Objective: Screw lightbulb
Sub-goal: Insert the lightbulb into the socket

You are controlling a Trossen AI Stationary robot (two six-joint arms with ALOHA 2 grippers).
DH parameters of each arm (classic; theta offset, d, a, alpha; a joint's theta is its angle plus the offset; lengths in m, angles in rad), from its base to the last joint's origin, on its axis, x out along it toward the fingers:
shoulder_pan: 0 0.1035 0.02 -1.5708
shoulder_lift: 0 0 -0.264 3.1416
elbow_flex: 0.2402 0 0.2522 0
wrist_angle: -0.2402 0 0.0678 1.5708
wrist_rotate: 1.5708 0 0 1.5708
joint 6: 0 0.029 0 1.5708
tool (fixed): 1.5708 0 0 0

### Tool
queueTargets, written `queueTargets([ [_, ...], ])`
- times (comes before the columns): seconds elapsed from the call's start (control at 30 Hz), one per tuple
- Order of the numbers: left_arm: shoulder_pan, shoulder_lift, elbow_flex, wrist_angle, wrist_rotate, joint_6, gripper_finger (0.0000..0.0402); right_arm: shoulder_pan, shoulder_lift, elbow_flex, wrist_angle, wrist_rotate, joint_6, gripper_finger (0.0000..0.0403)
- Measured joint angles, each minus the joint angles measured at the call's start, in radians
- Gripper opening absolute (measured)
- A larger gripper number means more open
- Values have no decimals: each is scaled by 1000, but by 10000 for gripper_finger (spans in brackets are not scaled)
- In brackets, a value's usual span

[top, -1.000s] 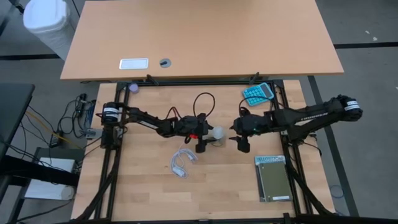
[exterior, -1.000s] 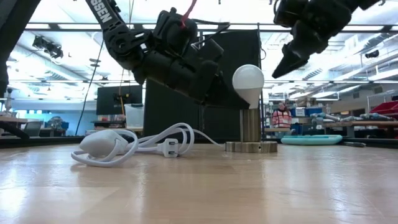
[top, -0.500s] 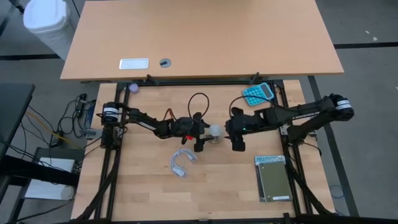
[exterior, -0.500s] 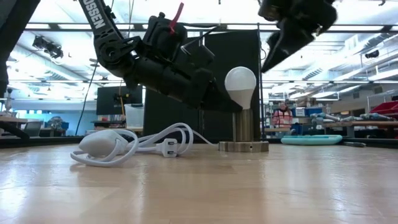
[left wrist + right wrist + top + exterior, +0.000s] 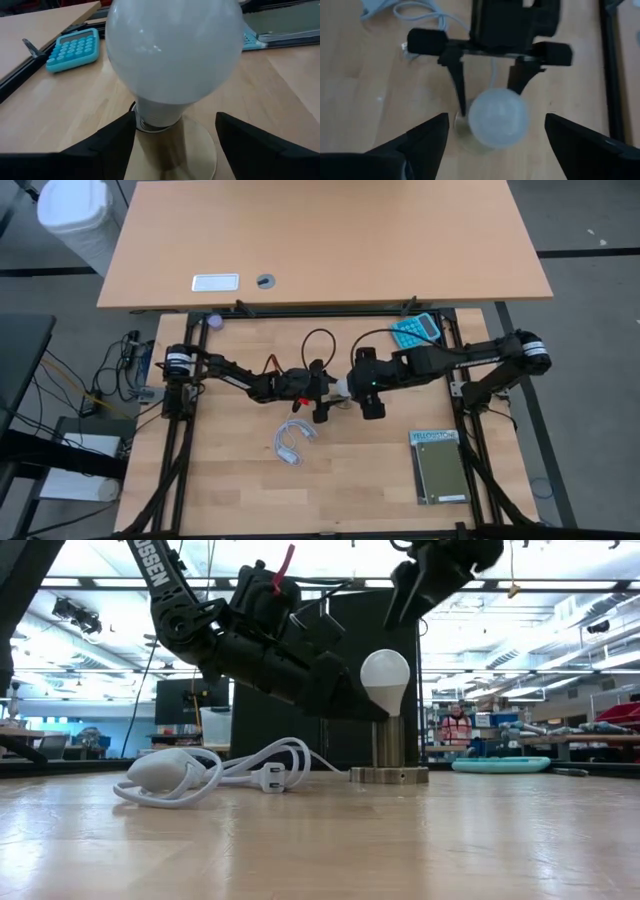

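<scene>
Closest to the low camera, the pale wooden desk (image 5: 320,840) stretches bare up to a coiled white cable (image 5: 215,772) with its plug lying on the left. Just past it stands the lightbulb (image 5: 385,680), upright in a brass-coloured socket post on a round base (image 5: 388,775), near the middle of the desk.

The left end effector (image 5: 360,708) reaches in low from the left; its two dark fingers are spread and sit either side of the socket post at the bulb's neck. In the left wrist view the left finger is right at the post, with a wide gap on the right side, so whether that finger actually presses it cannot be told. White lettering ending in "SSEN" runs along the left arm in the low view.

The right end effector (image 5: 367,385) hovers just above the bulb, fingers pointing down and spread wide, holding nothing; the right wrist view looks down between them at the bulb's dome.

Farther off, a teal calculator (image 5: 415,330) lies near the far right edge, and a grey-green book (image 5: 440,467) with a white title band, reading "YELLOWSTONE", lies at the near right. Beyond the desk, a person (image 5: 455,727) stands in the room.
</scene>
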Motion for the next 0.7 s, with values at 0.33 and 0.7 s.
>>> queueTargets([
  [0.33, -4, 1, 0, 20, 13, 3, 300, -2, -49, 12, -22, 37, 28, 334],
  [0.7, -3, 1, 0, -3, -69, 77, 300, -2, 31, 12, -26, -7, -6, 339],
])
